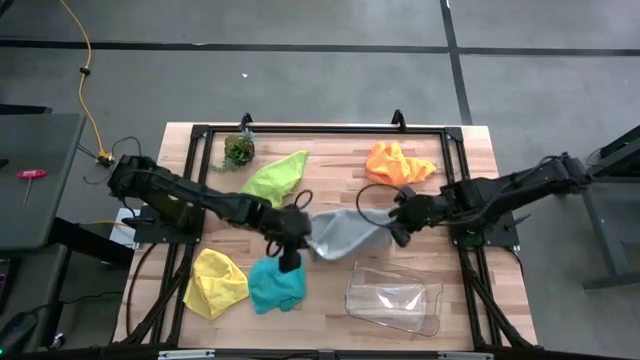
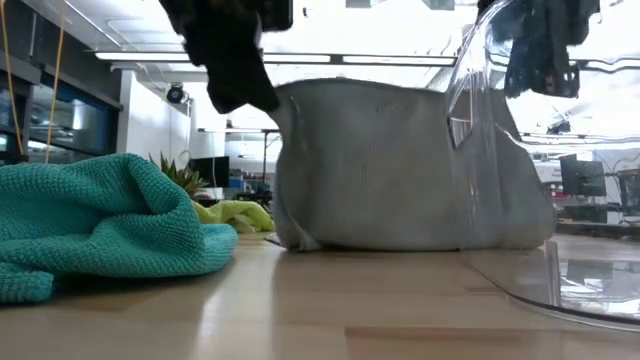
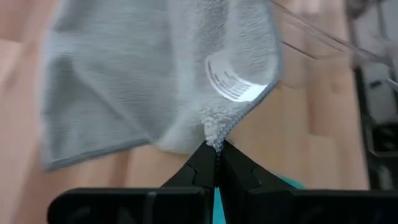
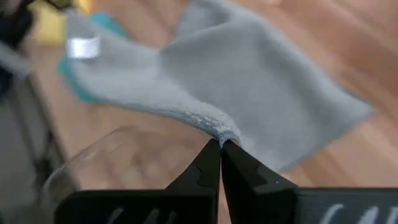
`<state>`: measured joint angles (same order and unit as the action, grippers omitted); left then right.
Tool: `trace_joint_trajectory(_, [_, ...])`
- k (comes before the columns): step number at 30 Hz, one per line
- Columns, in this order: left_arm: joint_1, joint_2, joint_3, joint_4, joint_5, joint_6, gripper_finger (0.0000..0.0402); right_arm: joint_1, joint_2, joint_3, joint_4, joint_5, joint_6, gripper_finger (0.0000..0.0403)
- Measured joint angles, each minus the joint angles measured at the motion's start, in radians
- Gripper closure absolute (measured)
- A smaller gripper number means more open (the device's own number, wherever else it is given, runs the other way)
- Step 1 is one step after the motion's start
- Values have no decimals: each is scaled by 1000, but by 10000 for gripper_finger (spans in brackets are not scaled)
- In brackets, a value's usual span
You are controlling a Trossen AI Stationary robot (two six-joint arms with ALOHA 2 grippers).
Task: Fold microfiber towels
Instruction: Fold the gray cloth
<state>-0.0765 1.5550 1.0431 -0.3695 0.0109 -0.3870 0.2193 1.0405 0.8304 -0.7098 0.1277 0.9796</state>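
Observation:
The grey towel (image 1: 345, 232) hangs spread between my two grippers at mid-table, with its lower edge (image 2: 400, 246) on the wood. My left gripper (image 1: 302, 243) is shut on its left end and my right gripper (image 1: 397, 228) on its right end. A white label (image 3: 233, 81) shows near the left hold. Four more towels lie crumpled on the table: lime green (image 1: 275, 178), orange (image 1: 398, 162), yellow (image 1: 215, 282) and teal (image 1: 275, 285). My left gripper pinches a corner of the grey towel (image 3: 213, 132), beside the label, between its two fingertips. The fingers slant downward from the table's left. The cloth hangs away from them. My right gripper pinches the towel's opposite upper corner (image 4: 225, 133) between its fingertips, slanting down from the table's right. The top edge runs fairly straight across to the other hold.
A clear plastic tray (image 1: 395, 298) lies near the front edge, just in front of the grey towel and below my right gripper. A small green leafy clump (image 1: 238, 152) sits at the far left. Black frame bars (image 1: 330, 130) run round the tabletop.

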Motion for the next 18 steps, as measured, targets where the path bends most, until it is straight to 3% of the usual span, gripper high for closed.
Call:
trace_joint_trajectory(8, [149,42,0,9,-12,59,401,-81,-1,-2,-154,86,85,403])
trace_joint_trajectory(12, [213,20,5,-17,18,93,401,-108,-14,7,-113,100,28,403])
trace_joint_trajectory(18, [297,-118,78,-89,2,239,401,-150,-39,124,-122,158,-136,403])
